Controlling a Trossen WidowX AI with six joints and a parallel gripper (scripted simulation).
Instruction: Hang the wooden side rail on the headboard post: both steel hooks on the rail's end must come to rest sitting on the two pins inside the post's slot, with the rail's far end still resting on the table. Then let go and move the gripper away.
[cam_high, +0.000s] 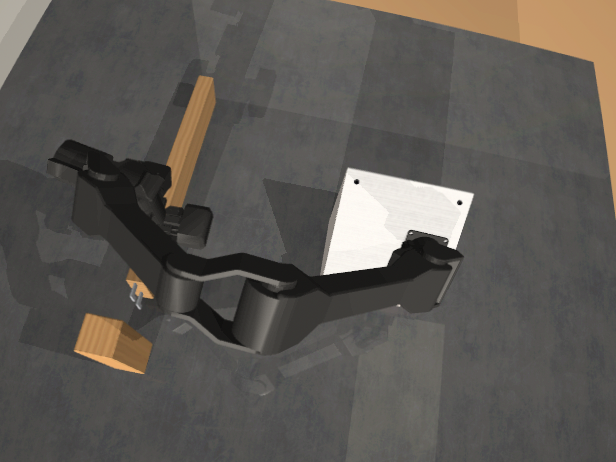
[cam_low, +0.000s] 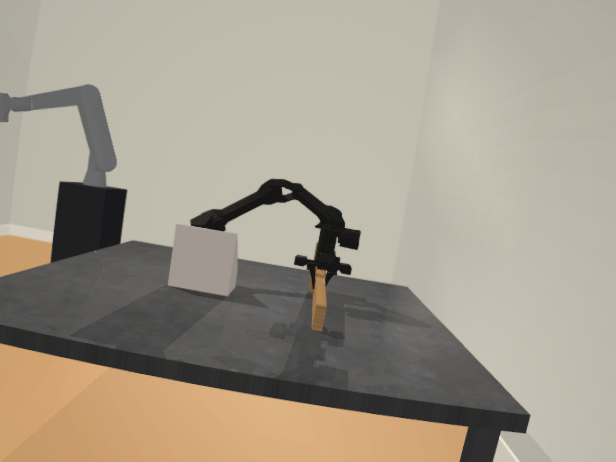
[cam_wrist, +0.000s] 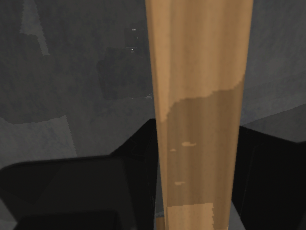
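Note:
The wooden side rail (cam_high: 192, 125) (cam_low: 319, 302) (cam_wrist: 200, 95) lies slanted, its far end on the table (cam_high: 500, 350) and its hooked end raised. Two steel hooks (cam_high: 135, 296) stick out of the raised end. They stand just short of the headboard post (cam_high: 112, 342), a short wooden block at the front left, with a small gap between them. The post's slot and pins are not visible. My gripper (cam_high: 172, 205) (cam_low: 322, 270) is shut on the rail around its middle. In the wrist view the rail runs up between the dark fingers.
The arm's white base block (cam_high: 370, 220) (cam_low: 200, 260) stands at mid-table. A grey arm on a black pedestal (cam_low: 87, 220) stands behind the table. The table's edge runs close on the left in the top view.

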